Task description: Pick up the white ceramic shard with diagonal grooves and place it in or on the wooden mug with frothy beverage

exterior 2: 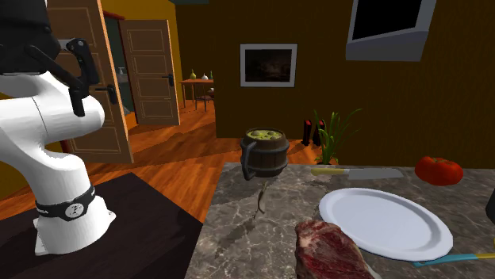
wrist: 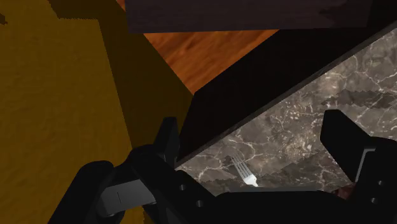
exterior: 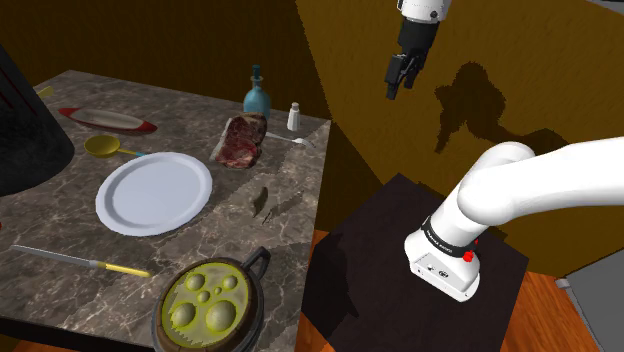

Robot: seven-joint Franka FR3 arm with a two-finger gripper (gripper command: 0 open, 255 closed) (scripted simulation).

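The gripper (exterior: 398, 78) hangs high beyond the desk (exterior: 60, 215) edge, fingers (wrist: 168, 140) apart and empty. In the shoulder view the shard (exterior: 262, 201) sits on the desk near that edge, at 3 o'clock from the plate (exterior: 153, 193), and the mug (exterior: 205, 305) waits at 7 o'clock from it. It's a thin grey sliver, seemingly up on edge, so likely light, stiff, brittle and slick. Best pinched gently across its flat faces at mid-length, not by the tips.
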